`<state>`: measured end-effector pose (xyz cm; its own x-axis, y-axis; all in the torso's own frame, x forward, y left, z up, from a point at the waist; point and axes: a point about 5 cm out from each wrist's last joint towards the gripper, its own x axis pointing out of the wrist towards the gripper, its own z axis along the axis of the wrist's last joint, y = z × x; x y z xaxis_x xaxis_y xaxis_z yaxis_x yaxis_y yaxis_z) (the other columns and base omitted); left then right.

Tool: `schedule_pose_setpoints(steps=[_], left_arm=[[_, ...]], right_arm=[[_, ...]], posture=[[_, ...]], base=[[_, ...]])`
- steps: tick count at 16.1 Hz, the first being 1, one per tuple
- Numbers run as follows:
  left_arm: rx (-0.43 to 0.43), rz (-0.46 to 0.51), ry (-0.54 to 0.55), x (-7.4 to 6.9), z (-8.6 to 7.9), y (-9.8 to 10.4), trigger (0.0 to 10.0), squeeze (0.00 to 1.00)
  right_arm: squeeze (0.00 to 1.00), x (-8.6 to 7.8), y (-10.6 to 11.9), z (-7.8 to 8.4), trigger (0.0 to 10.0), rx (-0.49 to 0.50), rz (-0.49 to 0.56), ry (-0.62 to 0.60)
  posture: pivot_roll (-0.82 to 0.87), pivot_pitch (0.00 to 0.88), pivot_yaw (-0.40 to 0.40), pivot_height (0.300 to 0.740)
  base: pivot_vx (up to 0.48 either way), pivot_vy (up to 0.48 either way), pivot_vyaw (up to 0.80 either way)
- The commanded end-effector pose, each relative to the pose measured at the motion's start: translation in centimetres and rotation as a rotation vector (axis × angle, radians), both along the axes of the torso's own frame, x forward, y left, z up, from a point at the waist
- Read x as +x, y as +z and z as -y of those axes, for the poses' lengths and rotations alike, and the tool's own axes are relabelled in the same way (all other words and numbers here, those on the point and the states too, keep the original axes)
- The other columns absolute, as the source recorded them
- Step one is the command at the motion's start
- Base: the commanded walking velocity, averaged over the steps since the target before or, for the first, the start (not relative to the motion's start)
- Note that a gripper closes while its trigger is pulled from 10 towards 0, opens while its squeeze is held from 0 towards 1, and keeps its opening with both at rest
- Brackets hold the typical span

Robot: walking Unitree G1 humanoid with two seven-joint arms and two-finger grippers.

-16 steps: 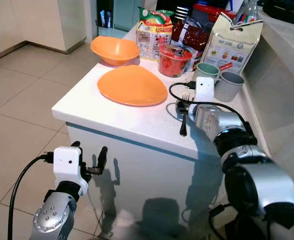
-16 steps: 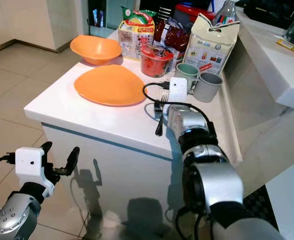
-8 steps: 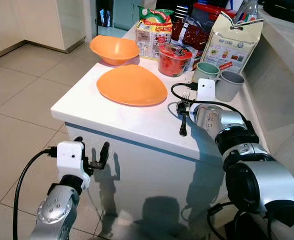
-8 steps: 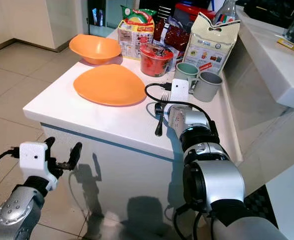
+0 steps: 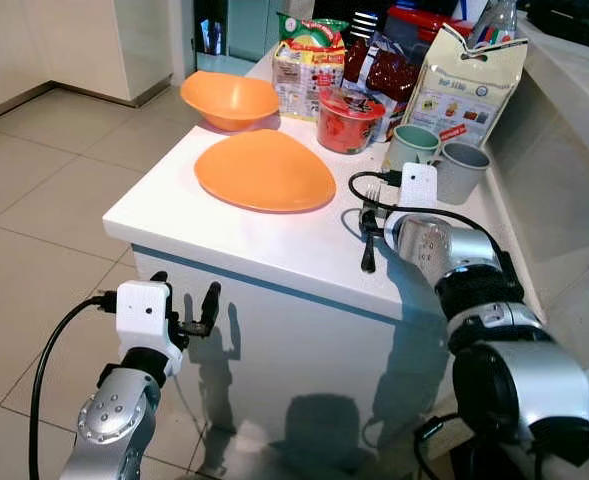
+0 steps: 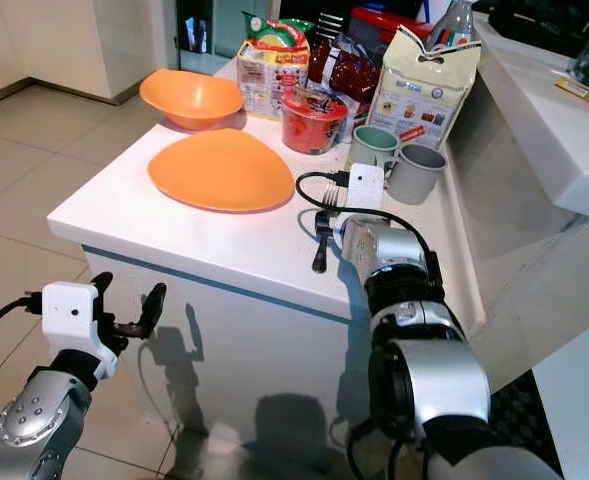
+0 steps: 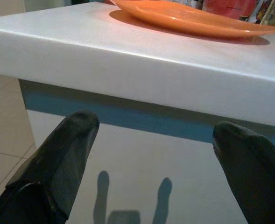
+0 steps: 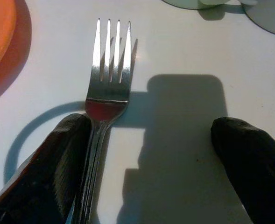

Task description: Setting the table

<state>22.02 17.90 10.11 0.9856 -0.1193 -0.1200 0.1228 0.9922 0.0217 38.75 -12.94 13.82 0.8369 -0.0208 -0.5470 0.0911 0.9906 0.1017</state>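
- Desk (image 5: pixel 274 235) of white top with a blue strip under its edge fills the centre of the left eye view, standing on a floor (image 5: pixel 34 200) of pale beige tiles; a second white counter (image 6: pixel 564 130) runs along the right edge of the right eye view.
- Fork (image 8: pixel 104 98) lies flat on the desk at centre right of the left eye view, its tines towards the mugs and its dark handle towards the desk's front edge.
- Right end effector (image 8: pixel 151 154) sits low over the desk with its fingers spread apart; one finger (image 8: pixel 58 158) is just beside the fork's handle, seemingly touching it, and the other stands well apart on bare desk, so the fork is not gripped.
- Left end effector (image 5: pixel 186 312) hangs at lower left of the left eye view, below the desk top and in front of the cabinet face, fingers open and holding nothing.
- Orange plate (image 5: pixel 264 170) lies just left of the fork, and an orange bowl (image 5: pixel 229 98) sits beyond it at upper left.
- Green mug (image 5: pixel 412 145) and a grey mug (image 5: pixel 459 170) stand just past the fork's tines.
- Red cup (image 5: pixel 349 120) of noodles, snack packets (image 5: pixel 309 55) and a pale pouch (image 5: pixel 464 85) crowd the desk's far end at top centre.
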Motion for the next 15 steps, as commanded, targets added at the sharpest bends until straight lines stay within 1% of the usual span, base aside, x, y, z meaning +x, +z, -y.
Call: schedule_pose_setpoints(steps=[1,5,9,15], left_arm=[[0.001,0.014,-0.027,0.0,0.5,0.3,10.0,0.0],[0.005,0.014,-0.025,-0.2,0.4,0.4,10.0,0.0],[0.004,0.012,-0.028,0.0,0.4,0.5,10.0,0.0],[0.005,0.013,-0.027,0.1,0.5,0.5,10.0,0.0]], right_arm=[[0.0,-0.5,-0.9,0.4,10.0,-0.016,-0.048,-0.013],[0.0,-1.3,-0.8,0.2,10.0,-0.026,-0.047,-0.007],[0.0,-1.9,-0.8,0.0,10.0,-0.036,-0.043,0.002],[0.0,-2.4,-0.9,-0.1,10.0,-0.037,-0.043,0.0]], posture=[[0.16,0.0,-0.143,0.74],[0.16,0.0,-0.142,0.74],[0.15,0.0,-0.142,0.74],[0.15,0.0,-0.143,0.74]], base=[[0.0,0.0,0.0],[0.0,0.0,0.0],[0.0,0.0,0.0],[0.0,0.0,0.0]])
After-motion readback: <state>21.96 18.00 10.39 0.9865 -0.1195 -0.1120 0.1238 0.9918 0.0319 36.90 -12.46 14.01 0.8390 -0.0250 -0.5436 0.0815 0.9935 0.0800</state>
